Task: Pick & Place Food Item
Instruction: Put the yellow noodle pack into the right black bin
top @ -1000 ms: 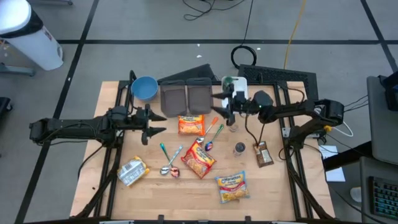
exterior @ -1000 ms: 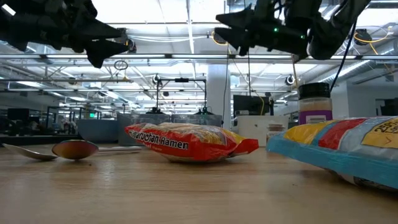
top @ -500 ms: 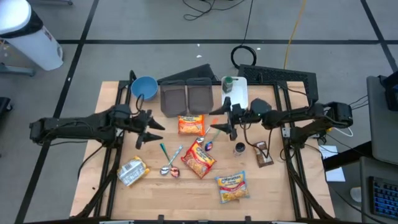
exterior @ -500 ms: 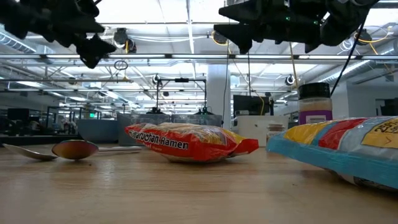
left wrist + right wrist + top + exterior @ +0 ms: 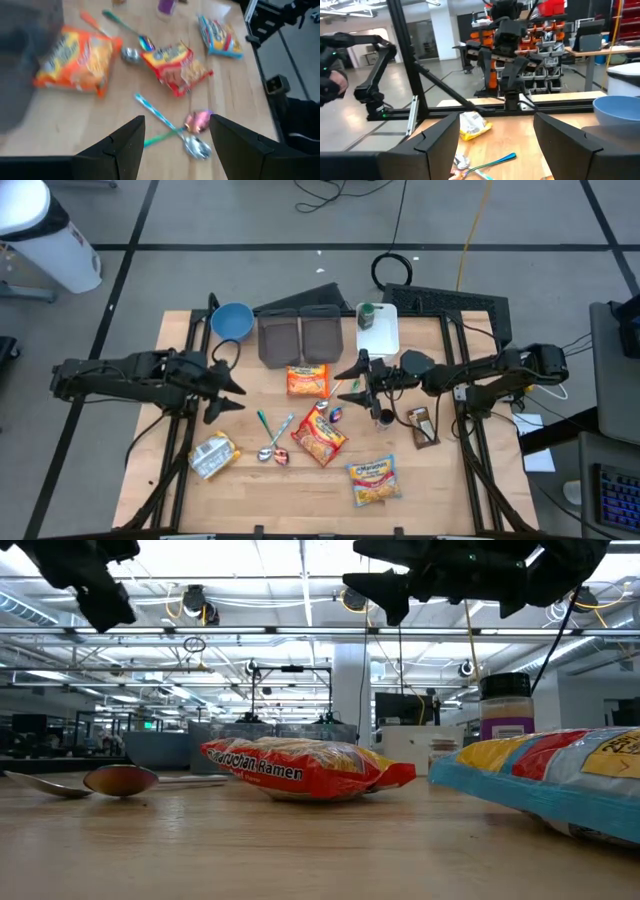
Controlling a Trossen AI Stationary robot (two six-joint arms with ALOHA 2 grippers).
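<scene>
Step in hand: approach, by my reading; neither arm holds anything and no packet has been lifted.
Right gripper (image 5: 352,380): fingers spread, nothing between them, hanging above the table near its middle, between the orange noodle packet (image 5: 307,380) and the small jar (image 5: 385,418).
Left gripper (image 5: 222,386): fingers spread and empty, held over the left part of the table, well apart from any packet (it looks to be the waiting arm).
Food items: the orange packet lies flat just in front of two dark trays (image 5: 300,338); a red noodle packet (image 5: 320,434) lies nearer the front, beside the spoons (image 5: 272,442); a blue-edged packet (image 5: 372,480) sits at the front right, a silver-and-yellow packet (image 5: 213,454) at the front left, and a snack bar (image 5: 424,427) at the right.
Likely target: cannot tell for sure; the orange and red packets are the nearest to the right gripper.
Next move calls for: lowering the spread fingers astride one packet's narrow side, clear of the spoons, then closing gently (the wrapper will crumple and slide).
Place spot: probably a tray or the blue bowl (image 5: 232,321); the task does not say.
</scene>
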